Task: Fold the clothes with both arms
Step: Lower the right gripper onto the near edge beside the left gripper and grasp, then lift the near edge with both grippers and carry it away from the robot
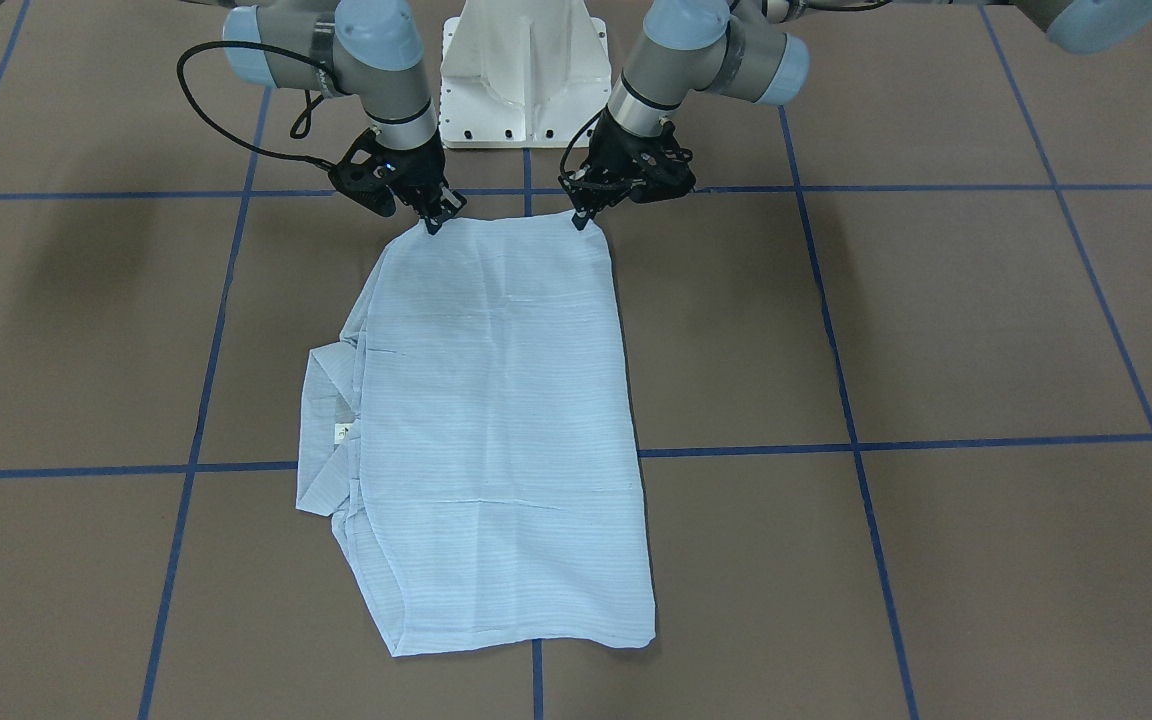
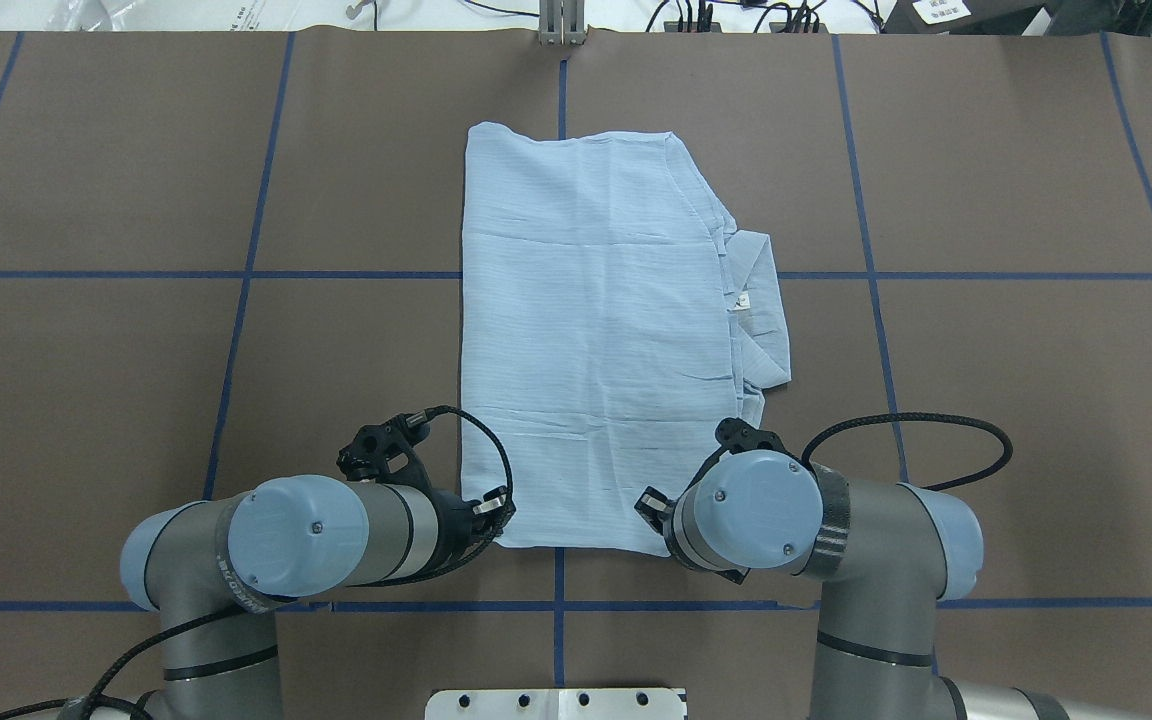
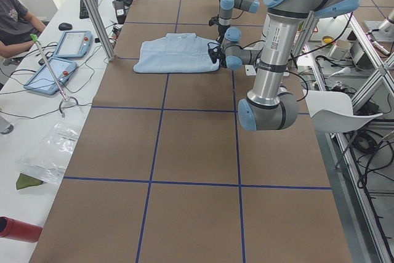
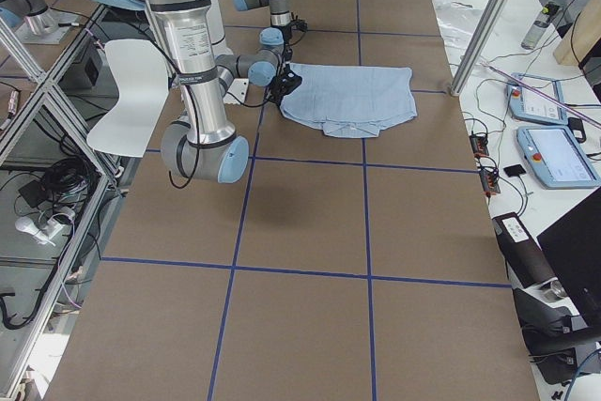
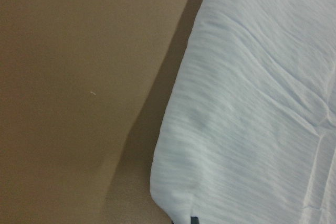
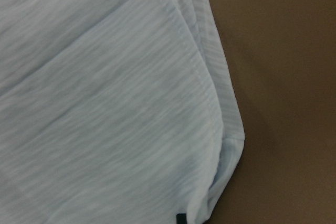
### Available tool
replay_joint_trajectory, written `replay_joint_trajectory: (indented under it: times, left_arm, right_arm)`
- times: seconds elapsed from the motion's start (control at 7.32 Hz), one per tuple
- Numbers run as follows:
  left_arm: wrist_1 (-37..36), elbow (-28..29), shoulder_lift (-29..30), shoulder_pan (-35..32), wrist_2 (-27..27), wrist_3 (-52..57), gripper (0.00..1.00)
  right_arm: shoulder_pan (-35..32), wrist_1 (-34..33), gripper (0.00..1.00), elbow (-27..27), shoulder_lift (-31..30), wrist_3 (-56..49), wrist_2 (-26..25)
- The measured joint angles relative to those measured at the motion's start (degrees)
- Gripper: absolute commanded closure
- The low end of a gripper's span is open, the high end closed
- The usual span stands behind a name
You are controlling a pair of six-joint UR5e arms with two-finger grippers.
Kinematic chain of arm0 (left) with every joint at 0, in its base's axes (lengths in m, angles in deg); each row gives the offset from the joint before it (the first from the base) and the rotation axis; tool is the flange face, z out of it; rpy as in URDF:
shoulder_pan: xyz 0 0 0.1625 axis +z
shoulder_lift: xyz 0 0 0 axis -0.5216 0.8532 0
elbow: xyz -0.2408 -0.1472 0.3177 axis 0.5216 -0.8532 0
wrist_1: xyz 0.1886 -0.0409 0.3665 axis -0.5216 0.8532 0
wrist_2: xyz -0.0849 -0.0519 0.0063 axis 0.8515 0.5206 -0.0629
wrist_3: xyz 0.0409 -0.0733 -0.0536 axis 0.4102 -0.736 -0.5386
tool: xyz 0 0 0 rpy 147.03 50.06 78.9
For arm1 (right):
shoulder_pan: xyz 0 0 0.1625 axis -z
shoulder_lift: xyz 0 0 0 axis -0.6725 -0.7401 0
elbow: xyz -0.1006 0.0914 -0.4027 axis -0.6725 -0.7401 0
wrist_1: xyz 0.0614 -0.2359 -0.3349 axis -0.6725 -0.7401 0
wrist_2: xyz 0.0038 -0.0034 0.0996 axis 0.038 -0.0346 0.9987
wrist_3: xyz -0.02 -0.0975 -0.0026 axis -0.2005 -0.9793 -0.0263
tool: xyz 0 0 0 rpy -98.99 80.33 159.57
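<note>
The pale blue striped shirt (image 1: 496, 420) lies folded into a long rectangle in the middle of the table, also seen from overhead (image 2: 596, 340). Its collar (image 2: 761, 300) and neck label (image 1: 342, 432) stick out on the robot's right side. My left gripper (image 1: 582, 218) is pinched on the near left corner of the shirt, and my right gripper (image 1: 433, 222) is pinched on the near right corner. Both corners rest low at the table. In the wrist views the cloth (image 5: 252, 119) (image 6: 105, 114) fills part of the frame, with only a dark fingertip sliver at the bottom edge.
The white pedestal base (image 1: 524, 70) stands just behind the grippers. Blue tape lines (image 1: 851, 420) grid the brown table. Beyond the far edge are tablets (image 3: 52, 72), a metal post (image 3: 92, 10) and a seated person (image 3: 15, 20).
</note>
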Motion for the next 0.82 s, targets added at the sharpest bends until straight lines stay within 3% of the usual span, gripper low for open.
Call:
replay_joint_trajectory:
  times: [0.55, 0.82]
  left_arm:
    - [-0.14, -1.66, -0.11, -0.15, 0.76, -0.02, 1.0]
    - [-3.23, -5.73, -1.0, -0.12, 2.8, 0.0, 1.0]
  right_arm:
    - [-2.34, -1.13, 1.0, 5.2, -0.38, 0.62, 2.7]
    - [-2.98, -1.1, 1.0, 8.61, -1.46, 0.43, 5.32]
